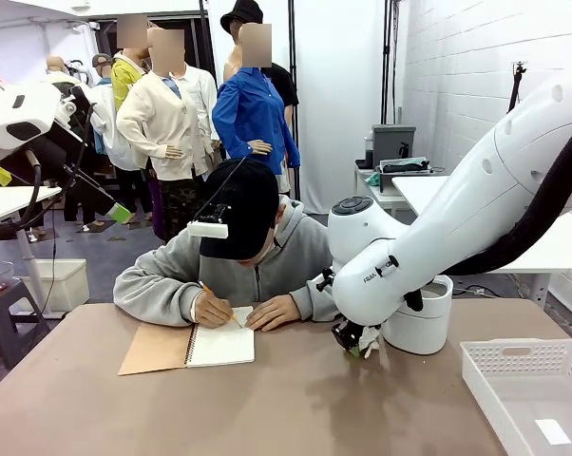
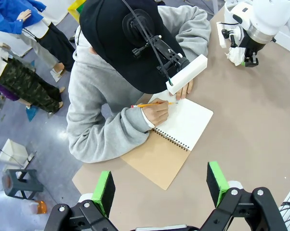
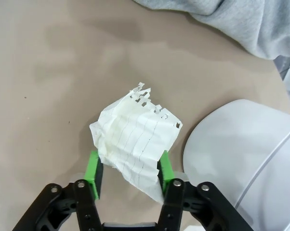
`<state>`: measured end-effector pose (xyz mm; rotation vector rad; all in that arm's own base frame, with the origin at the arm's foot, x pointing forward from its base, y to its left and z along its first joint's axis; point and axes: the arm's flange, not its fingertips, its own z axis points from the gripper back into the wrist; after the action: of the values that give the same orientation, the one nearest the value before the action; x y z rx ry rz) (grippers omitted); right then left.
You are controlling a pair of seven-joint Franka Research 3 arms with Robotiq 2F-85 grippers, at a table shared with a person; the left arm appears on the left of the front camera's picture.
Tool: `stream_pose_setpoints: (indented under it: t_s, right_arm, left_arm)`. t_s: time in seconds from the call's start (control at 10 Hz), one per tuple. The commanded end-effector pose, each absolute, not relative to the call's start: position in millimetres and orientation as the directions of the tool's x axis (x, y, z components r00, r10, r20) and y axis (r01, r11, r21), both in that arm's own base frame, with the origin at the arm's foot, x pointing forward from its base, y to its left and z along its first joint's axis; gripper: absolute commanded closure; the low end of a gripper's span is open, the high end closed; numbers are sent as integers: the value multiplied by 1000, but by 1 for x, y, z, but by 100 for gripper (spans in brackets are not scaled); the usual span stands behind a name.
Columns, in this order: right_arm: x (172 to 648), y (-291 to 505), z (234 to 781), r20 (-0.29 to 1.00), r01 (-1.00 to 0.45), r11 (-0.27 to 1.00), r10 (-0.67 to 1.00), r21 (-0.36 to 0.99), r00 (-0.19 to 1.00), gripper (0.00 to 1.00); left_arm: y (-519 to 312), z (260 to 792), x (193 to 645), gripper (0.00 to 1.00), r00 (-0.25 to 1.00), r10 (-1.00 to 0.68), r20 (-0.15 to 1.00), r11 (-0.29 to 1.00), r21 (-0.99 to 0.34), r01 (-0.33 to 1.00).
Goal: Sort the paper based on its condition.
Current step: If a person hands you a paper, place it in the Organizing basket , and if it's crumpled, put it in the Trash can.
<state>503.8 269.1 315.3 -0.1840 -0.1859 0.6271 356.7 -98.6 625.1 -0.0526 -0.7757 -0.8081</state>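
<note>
Table: brown top point(image 1: 295, 408) across the whole foreground, mostly bare.
Person: a person point(image 1: 257, 256) at the far edge, head down, pencil going on the notebook point(image 1: 219, 344), which lies open on a white page.
Basket: white slotted basket point(image 1: 476, 375) at the robot's right, and there's one flat white sheet point(image 1: 553, 431) on its floor.
Bin: round white bin point(image 1: 419, 323) right behind the right arm; can't see inside it.
Left gripper: the left gripper point(image 2: 159, 171) is high up to the left of the notebook, jaws spread wide, nothing between them.
Right gripper: the right gripper point(image 3: 129, 156) is down at the table, green pads on either side of the crumpled paper point(image 3: 135, 139).
Crumpled paper: lined, torn along its spiral edge, on the table just beside the bin.
Progress: early going, I'd say. One flat piece is in the basket, this ball is about to be gripped, and more pages are likely to come.
</note>
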Motion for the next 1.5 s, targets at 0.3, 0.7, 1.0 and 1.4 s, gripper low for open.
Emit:
stream_pose_setpoints:
  t_s: [0.3,0.7,1.0,1.4]
  right_arm:
    - [492,274,340,145,-505,840,535,-200,832,100]
    - [449,263,430,229,-526,834,551,-166,802,100]
    - [438,243,486,326,-526,846,524,-92,786,100]
    - [471,199,505,327,-460,884,460,-83,826,100]
  left_arm:
    - [-97,625,357,0,438,-629,642,707,239,665]
    - [-97,625,357,0,438,-629,642,707,239,665]
    - [-97,625,357,0,438,-629,642,707,239,665]
    - [-97,625,357,0,438,-629,642,707,239,665]
